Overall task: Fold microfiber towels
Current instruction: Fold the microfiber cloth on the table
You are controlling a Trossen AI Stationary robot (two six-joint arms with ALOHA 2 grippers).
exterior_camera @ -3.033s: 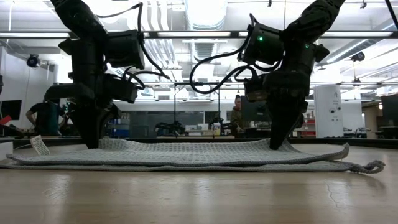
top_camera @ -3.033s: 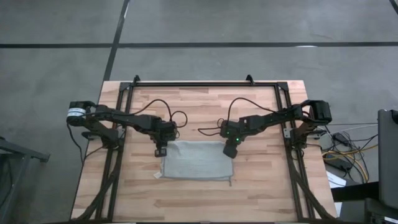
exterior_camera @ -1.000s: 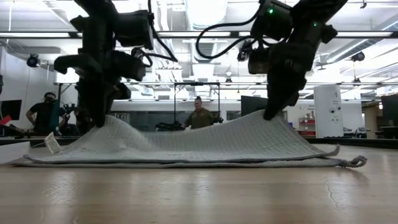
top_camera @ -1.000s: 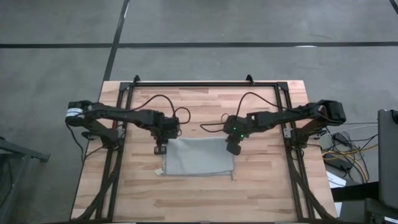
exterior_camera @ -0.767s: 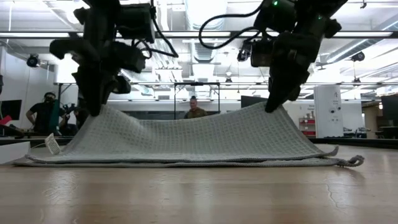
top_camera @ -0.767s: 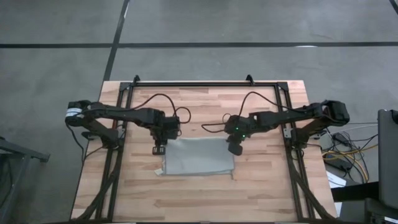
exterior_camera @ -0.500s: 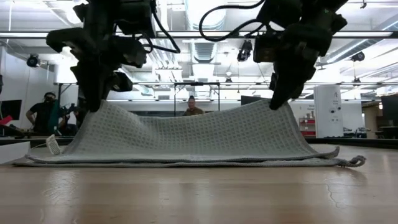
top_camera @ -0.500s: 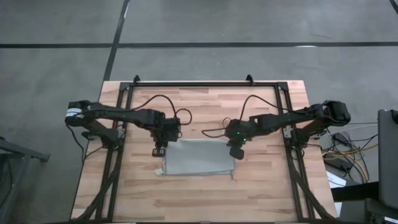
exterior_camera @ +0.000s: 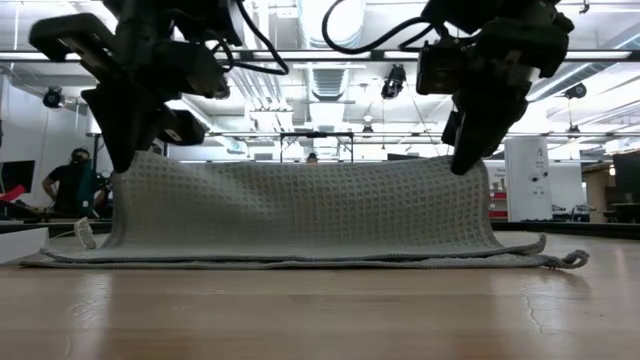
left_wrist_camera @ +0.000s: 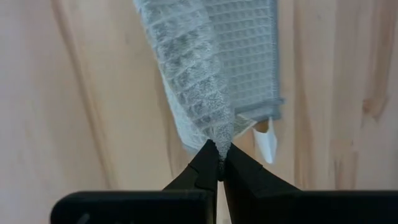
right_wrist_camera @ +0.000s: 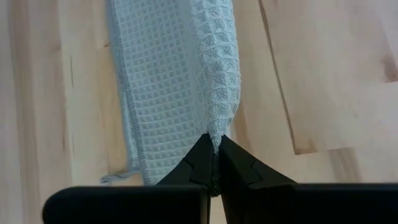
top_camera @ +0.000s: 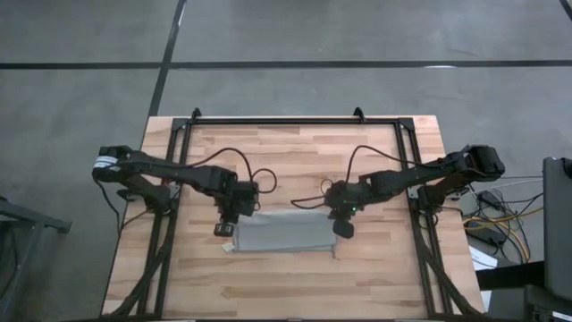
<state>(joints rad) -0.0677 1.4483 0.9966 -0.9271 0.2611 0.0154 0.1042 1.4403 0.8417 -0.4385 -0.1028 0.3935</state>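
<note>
The grey-green waffle-weave microfiber towel (top_camera: 281,234) lies near the middle of the wooden table (top_camera: 295,286). Its far edge is raised into an upright sheet (exterior_camera: 300,205), and its near part rests flat on the wood. A small white tag (left_wrist_camera: 266,142) sticks out at its left end. My left gripper (top_camera: 225,229) (exterior_camera: 122,168) is shut on the raised left corner. My right gripper (top_camera: 343,229) (exterior_camera: 462,168) is shut on the raised right corner. My left gripper pinches the towel's raised left corner (left_wrist_camera: 217,142) between its two fingers, coming steeply from above. The cloth hangs below the fingers down to the part that lies on the table. One layer or several, I cannot tell. My right gripper pinches the raised right corner (right_wrist_camera: 216,138) between its two fingers, slanting down from above. The top edge (exterior_camera: 300,163) runs nearly straight and taut to the other gripper, and the sheet hangs down to the table.
Black frame rails (top_camera: 174,179) run along the table's left, right and far sides, with cables (top_camera: 241,165) looping near both arms. Bare wood lies toward the near edge (top_camera: 286,300). A person (exterior_camera: 78,185) stands in the room beyond the table.
Both grippers have moved toward the table's near edge and slightly up, carrying the towel's far edge with them. The sag between the two corners has been drawn out straight, and the sheet now stands nearly upright. The towel's near part has stayed on the table.
</note>
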